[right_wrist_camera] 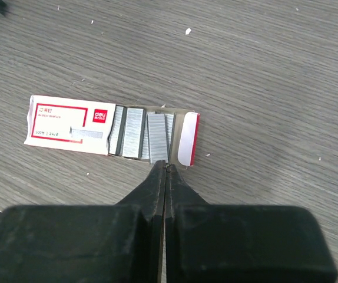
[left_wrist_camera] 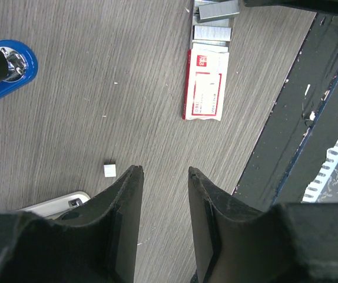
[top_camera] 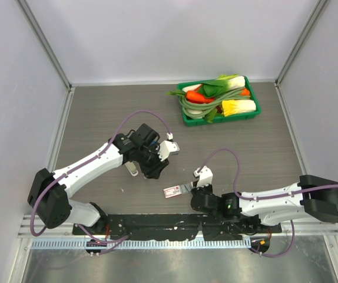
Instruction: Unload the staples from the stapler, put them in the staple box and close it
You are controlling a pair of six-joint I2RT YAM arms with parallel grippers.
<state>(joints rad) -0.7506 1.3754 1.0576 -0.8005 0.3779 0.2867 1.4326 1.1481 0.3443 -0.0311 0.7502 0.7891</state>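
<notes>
L gripper (left_wrist_camera: 162, 183) fingers apart, empty, held well above the table, stapler (left_wrist_camera: 25, 76) upper left of its view | R gripper (right_wrist_camera: 165, 168) pinched together at box (right_wrist_camera: 69, 124) edge, frame centre, beside staples (right_wrist_camera: 135, 132); I judge that the drop-off spot

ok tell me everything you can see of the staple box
The box is flat white card with red edging and print, lying flat on the table. Its tray is slid partway out, showing several silvery staple strips and a white end flap. The shut right gripper sits at the tray's near edge; contact is unclear.
</notes>
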